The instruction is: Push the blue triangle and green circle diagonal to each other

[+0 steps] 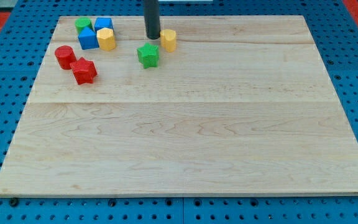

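Rod-ended and without any pincer to open or close, the arm holds nothing; my tip rests on the wooden board near the view's top edge, and pushing is all it can do.

Just to the view's right of my tip, almost touching it, stands a yellow block, roughly cylindrical. Just below my tip, toward the view's bottom and slightly left, sits a green star-shaped block.

The task's two pieces lie well to the view's left of my tip, in a tight cluster. The green circle is the farthest left and nearest the view's top. Touching it, below and to its right, is a blue block; another blue block sits to the circle's right. Which of the two is the blue triangle cannot be told from this angle. A second yellow block stands against the cluster on the side nearest my tip. Farther left and lower are a red cylinder and a red star-like block.

By my judgement the task is at its approach step: my tip is apart from both pieces. The next move likely calls for travelling left past the green star, getting around the second yellow block, then nudging one piece so the two sit corner to corner. The crowding makes stray contact a risk.
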Controlling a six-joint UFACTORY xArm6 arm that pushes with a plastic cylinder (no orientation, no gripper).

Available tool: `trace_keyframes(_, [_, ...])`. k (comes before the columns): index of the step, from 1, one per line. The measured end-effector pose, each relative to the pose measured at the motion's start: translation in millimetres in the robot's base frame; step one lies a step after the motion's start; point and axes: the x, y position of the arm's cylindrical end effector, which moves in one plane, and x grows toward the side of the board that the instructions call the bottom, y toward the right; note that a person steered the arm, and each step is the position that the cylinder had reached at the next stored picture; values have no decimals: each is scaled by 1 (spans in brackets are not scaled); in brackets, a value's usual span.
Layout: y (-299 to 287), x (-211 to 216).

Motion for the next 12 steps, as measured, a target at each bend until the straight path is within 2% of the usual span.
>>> trace_keyframes(1, [-10, -33])
trace_keyframes(2, [-59, -55])
trace_keyframes(3, [-156, -61])
trace_keyframes(4, [-178, -55])
trace_keyframes(5, [-181, -16])
trace_keyframes(6, [-180, -13])
trace_keyframes(7, [-175, 16])
trace_keyframes(8, [-142, 25])
trace_keyframes(9, [-84, 36])
trace_keyframes(11, [-107, 149])
trace_keyframes(12, [-167, 190])
